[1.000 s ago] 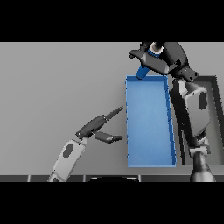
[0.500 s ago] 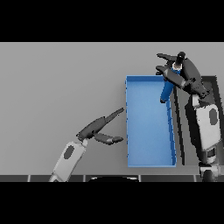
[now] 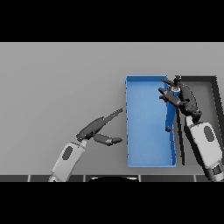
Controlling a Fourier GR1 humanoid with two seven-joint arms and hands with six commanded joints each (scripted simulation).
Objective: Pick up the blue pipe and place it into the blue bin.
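The blue pipe [image 3: 170, 111] is held slanted over the blue bin [image 3: 146, 154], close to its right wall, dark lower end pointing down toward the bin floor. My right hand [image 3: 180, 98] is over the bin's far right corner, fingers and thumb curled round the pipe's upper end. My left hand [image 3: 97, 129] rests open over the table just left of the bin, fingers pointing at the bin's left wall, holding nothing.
A dark, black-rimmed tray [image 3: 205, 79] lies right beside the bin on its right, under my right forearm. Grey table [image 3: 57, 83] stretches away to the left and far side.
My right hand has come down and toward me from beyond the bin's far edge, bringing the pipe from above the far rim to over the bin along its right wall. The left hand barely moved.
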